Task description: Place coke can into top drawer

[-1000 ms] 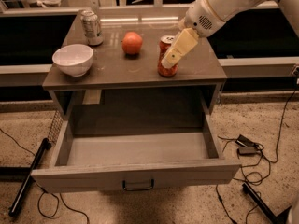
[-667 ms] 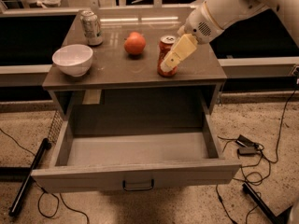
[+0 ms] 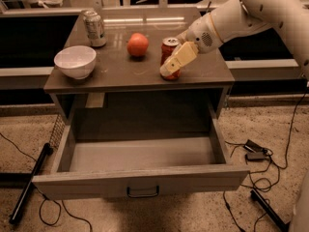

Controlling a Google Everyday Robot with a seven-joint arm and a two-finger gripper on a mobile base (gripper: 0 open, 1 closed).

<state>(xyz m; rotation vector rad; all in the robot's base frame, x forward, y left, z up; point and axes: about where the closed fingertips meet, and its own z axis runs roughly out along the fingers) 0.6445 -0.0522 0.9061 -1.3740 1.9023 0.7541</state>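
Prob. robotics lab (test setup): loose cables (image 3: pixel 264 181) over floor (image 3: pixel 270 124), gripper (image 3: pixel 170 70) at coke can (image 3: pixel 169 50) on table (image 3: pixel 120 74).

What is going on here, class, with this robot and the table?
A robot arm reaches in from the right, its end effector against the coke can standing on the table. The top drawer below is pulled open; the can is not in it yet. A white bowl, a red fruit and a silver can share the tabletop.

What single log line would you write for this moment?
claw: at coke can | coke can: on table | top drawer: open | can not in drawer yet
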